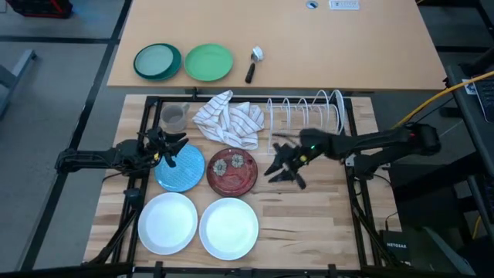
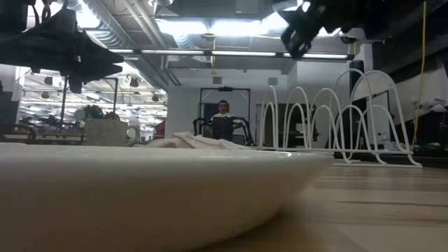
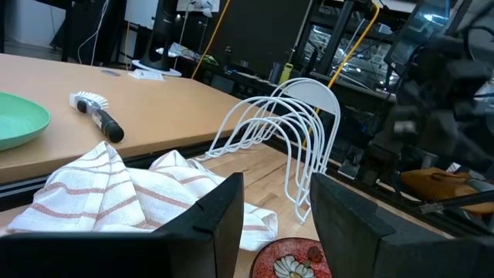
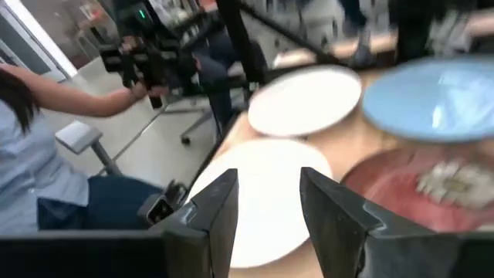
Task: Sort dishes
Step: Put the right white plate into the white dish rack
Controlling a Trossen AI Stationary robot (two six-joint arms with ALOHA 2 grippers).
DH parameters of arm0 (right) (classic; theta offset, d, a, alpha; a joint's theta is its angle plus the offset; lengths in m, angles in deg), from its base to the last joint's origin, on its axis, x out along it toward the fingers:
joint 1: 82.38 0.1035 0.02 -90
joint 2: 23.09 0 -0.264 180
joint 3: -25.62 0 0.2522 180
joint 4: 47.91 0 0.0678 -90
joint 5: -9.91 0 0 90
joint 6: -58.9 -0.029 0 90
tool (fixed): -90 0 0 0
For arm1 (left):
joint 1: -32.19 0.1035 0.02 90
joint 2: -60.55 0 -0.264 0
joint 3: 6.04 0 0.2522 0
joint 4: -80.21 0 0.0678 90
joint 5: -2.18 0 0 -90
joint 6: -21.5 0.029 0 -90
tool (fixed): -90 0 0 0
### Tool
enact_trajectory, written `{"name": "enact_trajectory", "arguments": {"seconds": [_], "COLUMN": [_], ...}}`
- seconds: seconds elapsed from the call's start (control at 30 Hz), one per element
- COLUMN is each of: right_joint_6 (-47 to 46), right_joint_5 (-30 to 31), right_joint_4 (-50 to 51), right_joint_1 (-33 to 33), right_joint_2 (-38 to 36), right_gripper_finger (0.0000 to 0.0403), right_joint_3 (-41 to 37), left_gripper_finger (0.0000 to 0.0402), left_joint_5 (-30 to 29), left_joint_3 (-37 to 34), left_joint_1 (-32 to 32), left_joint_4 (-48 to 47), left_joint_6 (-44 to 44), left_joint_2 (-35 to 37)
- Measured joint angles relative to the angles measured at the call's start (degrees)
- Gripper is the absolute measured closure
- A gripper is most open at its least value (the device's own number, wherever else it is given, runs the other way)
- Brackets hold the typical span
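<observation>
Hovering above the light blue plate (image 1: 180,168), the left gripper (image 1: 168,150) was spread and held nothing. The right gripper (image 1: 282,168), also released and empty, hung just beside the dark red plate (image 1: 231,171), in front of the white wire rack (image 1: 306,113). Two white plates (image 1: 197,224) lay side by side at the near edge of the counter (image 1: 309,224). A striped cloth (image 1: 228,119) was bunched behind the red plate.

Wooden table (image 1: 324,212) bears two white plates (image 1: 167,222); blue plate (image 1: 181,168); red plate (image 1: 232,171); towel (image 1: 229,120); rack (image 1: 307,113).
</observation>
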Motion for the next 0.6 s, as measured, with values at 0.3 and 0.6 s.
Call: {"name": "enact_trajectory", "arguments": {"seconds": [0.3, 0.6], "right_joint_6": [-8.8, -17.0], "right_joint_5": [10.0, 18.6], "right_joint_4": [0.3, 0.6], "right_joint_1": [8.5, 14.1], "right_joint_2": [12.5, 22.6], "right_gripper_finger": [0.0258, 0.0258], "right_joint_3": [4.0, 7.7], "left_gripper_finger": [0.0260, 0.0260], "left_joint_5": [0.0, 0.0], "left_joint_3": [0.0, 0.0], "left_joint_1": [0.0, 0.0], "left_joint_4": [0.0, 0.0], "left_joint_6": [-0.2, -0.1], "left_joint_2": [0.0, 0.0]}}
